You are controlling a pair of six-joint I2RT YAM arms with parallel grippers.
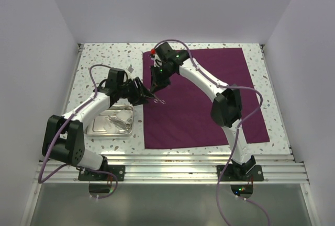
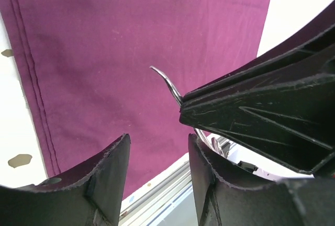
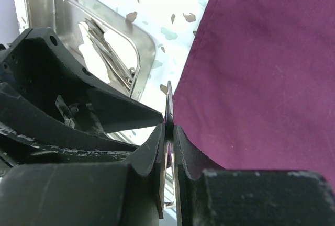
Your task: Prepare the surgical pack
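Observation:
The dark-purple cloth (image 1: 209,105) lies flat across the middle and right of the table. My right gripper (image 1: 155,91) hangs over its left edge, shut on thin silver scissors (image 3: 169,100) seen edge-on. Their curved tip (image 2: 166,82) sticks out over the cloth (image 2: 131,37). My left gripper (image 1: 149,98) sits right beside it, open, with nothing between its fingers (image 2: 118,168). The scissors' handle loops lie just outside its right finger. The steel tray (image 1: 99,131) stands left of the cloth and holds thin silver instruments (image 1: 121,121). I can see what looks like white gauze in the tray.
The table is white speckled, with walls on three sides and a metal rail along the near edge (image 1: 167,166). Both arms crowd the cloth's left edge near the tray (image 3: 144,37). The right arm's cable loops above the cloth.

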